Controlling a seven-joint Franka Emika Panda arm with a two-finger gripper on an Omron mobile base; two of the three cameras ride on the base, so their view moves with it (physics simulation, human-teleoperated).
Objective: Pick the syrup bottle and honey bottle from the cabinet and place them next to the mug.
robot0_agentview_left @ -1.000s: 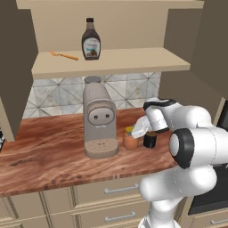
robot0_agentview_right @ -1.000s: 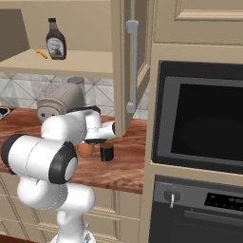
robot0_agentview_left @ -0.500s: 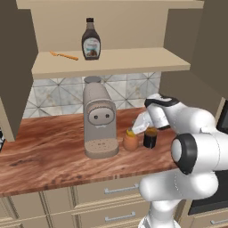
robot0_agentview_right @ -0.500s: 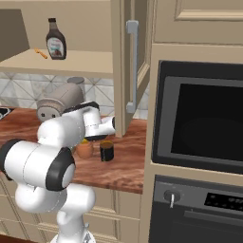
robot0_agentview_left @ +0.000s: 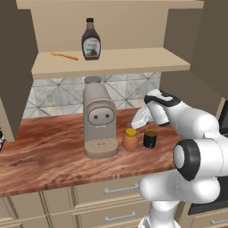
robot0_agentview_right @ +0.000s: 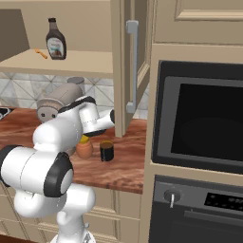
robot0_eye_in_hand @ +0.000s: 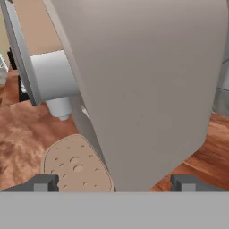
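While the syrup bottle (robot0_agentview_left: 91, 39) stands upright on the cabinet (robot0_agentview_left: 111, 62) shelf, the honey bottle (robot0_agentview_left: 130, 139) sits on the wooden counter (robot0_agentview_left: 49, 156), just beside the mug (robot0_agentview_left: 150, 138) and close to the base of the coffee machine (robot0_agentview_left: 99, 120). Honey bottle and mug look close together but apart. A thin orange stick (robot0_agentview_left: 64, 55) lies on the shelf left of the syrup bottle. Gripper (robot0_agentview_left: 136, 121) hangs above and behind the honey bottle, pointed toward the coffee machine. Hand view: the two fingertips (robot0_eye_in_hand: 44, 182) stand wide apart with nothing between them; the machine's grey body and perforated drip tray (robot0_eye_in_hand: 76, 167) are close in front. An oven (robot0_agentview_right: 199, 124) sits to the right.
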